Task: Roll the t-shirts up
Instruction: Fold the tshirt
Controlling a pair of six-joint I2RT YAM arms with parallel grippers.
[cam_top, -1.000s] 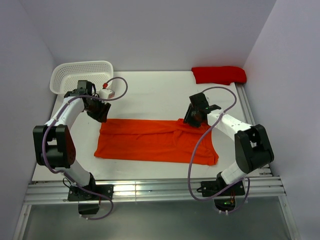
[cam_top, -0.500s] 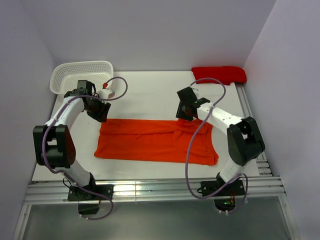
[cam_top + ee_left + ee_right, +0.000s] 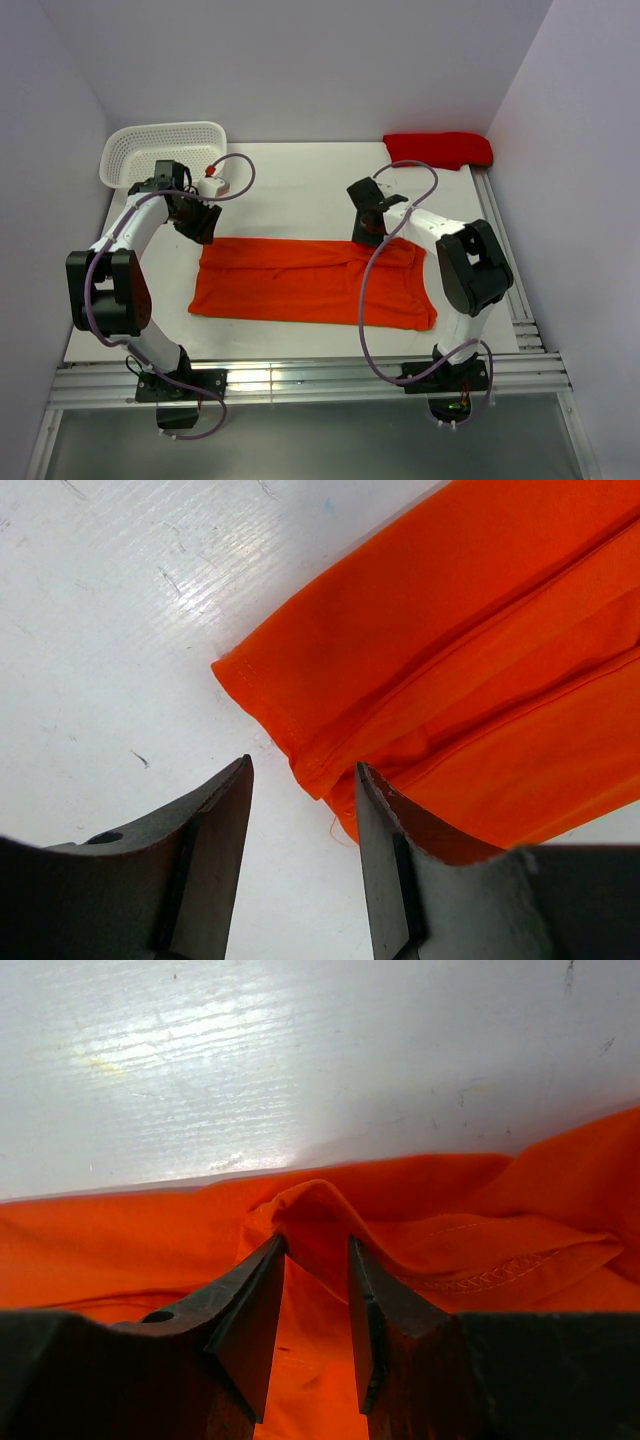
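Note:
An orange t-shirt (image 3: 310, 280) lies folded into a long flat band across the table. My left gripper (image 3: 205, 228) is open at the band's far left corner. In the left wrist view (image 3: 300, 770) the shirt's corner (image 3: 330, 680) lies just ahead of the fingertips, and one finger overlaps its edge. My right gripper (image 3: 365, 232) is low on the band's far edge, right of centre. In the right wrist view (image 3: 317, 1240) its jaws stand narrowly apart, astride a raised ridge of orange fabric (image 3: 320, 1200).
A white plastic basket (image 3: 160, 145) stands at the back left. A folded red cloth (image 3: 438, 148) lies at the back right corner. A small white object with a red top (image 3: 212, 183) sits near the left arm. A metal rail (image 3: 300, 378) runs along the near edge.
My right gripper has moved left along the shirt's far edge and down onto the fabric, raising a ridge. The left arm has not moved.

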